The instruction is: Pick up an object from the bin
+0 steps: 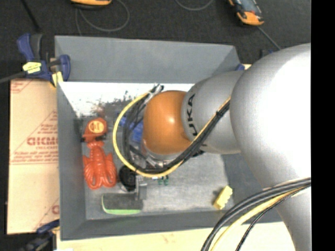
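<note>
My gripper (139,185) comes down at the bin's middle left, most of it hidden under the orange wrist cover. Touching or just left of it is a black round thing (127,177). A flat green strip (121,204) lies just below the gripper along the front wall. Further left lies a red-orange rubber toy with tentacles (99,167). An orange tape measure (96,128) sits above that toy. I cannot see anything held in the gripper.
A small yellow block (222,197) lies at the lower right of the bin floor. A blue thing (137,135) peeks out beside the wrist cover, and tiny green bits (164,180) lie under it. The arm covers the bin's middle and right.
</note>
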Controlling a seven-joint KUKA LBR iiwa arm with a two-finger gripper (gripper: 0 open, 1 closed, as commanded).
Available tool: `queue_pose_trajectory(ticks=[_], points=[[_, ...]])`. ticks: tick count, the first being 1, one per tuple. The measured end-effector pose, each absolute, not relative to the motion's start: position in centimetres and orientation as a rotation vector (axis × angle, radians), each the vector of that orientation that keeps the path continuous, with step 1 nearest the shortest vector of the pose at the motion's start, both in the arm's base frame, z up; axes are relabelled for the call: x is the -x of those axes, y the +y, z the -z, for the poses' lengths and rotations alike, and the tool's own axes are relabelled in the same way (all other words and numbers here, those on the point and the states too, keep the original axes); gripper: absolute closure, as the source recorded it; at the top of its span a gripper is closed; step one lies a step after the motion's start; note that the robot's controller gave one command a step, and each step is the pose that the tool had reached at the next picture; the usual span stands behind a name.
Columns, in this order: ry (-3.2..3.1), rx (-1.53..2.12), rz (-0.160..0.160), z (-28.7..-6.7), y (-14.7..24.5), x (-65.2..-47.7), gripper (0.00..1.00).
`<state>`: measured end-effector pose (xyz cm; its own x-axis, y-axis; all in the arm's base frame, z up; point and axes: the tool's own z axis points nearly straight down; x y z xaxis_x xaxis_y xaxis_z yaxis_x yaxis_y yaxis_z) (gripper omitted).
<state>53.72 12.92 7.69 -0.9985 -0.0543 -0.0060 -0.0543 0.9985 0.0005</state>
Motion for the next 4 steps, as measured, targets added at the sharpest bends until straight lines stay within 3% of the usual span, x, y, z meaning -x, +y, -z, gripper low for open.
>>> queue_pose_trajectory(ticks=[1, 4], points=[[3.119, 0.352, -0.001, -7.07, 12.23, -52.22, 1.00], [3.121, 0.342, -0.002, -7.06, 12.26, -52.20, 1.00]])
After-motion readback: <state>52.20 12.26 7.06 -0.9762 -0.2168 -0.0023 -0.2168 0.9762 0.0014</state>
